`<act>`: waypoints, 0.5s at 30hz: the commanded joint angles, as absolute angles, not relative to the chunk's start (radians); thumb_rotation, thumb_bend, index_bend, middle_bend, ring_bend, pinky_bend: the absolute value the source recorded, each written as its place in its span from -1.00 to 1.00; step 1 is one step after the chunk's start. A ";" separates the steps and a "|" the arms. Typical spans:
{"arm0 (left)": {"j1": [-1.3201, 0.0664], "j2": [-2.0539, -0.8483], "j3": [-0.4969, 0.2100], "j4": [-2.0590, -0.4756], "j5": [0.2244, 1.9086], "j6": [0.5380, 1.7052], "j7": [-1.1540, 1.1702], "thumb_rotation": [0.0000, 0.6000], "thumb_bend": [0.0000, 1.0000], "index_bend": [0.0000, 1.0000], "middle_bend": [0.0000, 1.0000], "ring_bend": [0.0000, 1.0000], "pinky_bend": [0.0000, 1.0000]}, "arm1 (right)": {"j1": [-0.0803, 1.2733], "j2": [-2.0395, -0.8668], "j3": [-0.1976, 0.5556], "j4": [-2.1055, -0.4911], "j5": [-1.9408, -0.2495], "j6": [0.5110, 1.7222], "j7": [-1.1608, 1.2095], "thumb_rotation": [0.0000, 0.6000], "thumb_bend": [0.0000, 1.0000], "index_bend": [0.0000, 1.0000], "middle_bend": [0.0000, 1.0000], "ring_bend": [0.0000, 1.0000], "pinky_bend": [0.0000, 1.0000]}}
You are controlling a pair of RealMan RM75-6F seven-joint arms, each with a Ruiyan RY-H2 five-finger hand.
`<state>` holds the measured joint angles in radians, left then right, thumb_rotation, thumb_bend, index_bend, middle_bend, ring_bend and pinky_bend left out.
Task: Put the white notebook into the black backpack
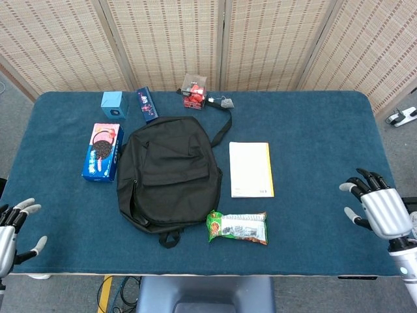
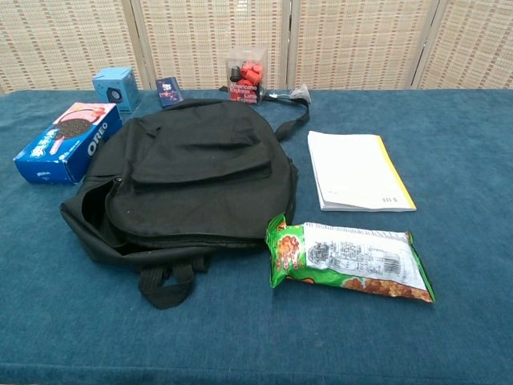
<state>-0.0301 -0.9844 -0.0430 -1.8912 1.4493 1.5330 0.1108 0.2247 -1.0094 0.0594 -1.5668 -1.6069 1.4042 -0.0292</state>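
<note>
The white notebook [image 1: 251, 169] [image 2: 357, 170] with a yellow edge lies flat on the blue table, just right of the black backpack [image 1: 168, 172] [image 2: 192, 173]. The backpack lies flat, its zipper gaping along its left side. My right hand [image 1: 376, 210] hovers open over the table's right front corner, far right of the notebook, fingers spread and empty. Only part of my left hand [image 1: 12, 231] shows, off the front left corner, with fingers apart and nothing in them. Neither hand appears in the chest view.
A green snack bag [image 1: 238, 227] [image 2: 351, 261] lies in front of the notebook. An Oreo box [image 1: 102, 151] [image 2: 68, 140] sits left of the backpack. A blue cube [image 1: 114, 104], a small dark box [image 1: 147, 104] and a clear box of red items [image 1: 194, 91] line the back edge.
</note>
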 commanded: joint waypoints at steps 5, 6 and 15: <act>-0.015 -0.977 -0.038 -1.893 1.452 1.551 0.104 1.00 -0.43 -0.43 -0.67 -0.67 -0.86 | 0.372 -1.116 0.091 -1.453 -1.620 1.234 0.015 1.00 -0.63 -0.27 -0.34 -0.73 -0.62; -0.013 -0.976 -0.037 -1.894 1.453 1.552 0.103 1.00 -0.43 -0.43 -0.67 -0.67 -0.86 | 0.390 -1.137 0.092 -1.430 -1.627 1.219 0.018 1.00 -0.64 -0.27 -0.34 -0.73 -0.62; 0.000 -0.960 -0.033 -1.913 1.468 1.570 0.101 1.00 -0.43 -0.43 -0.67 -0.67 -0.86 | 0.541 -1.355 0.075 -1.169 -1.690 1.103 0.091 1.00 -0.72 -0.27 -0.43 -0.74 -0.65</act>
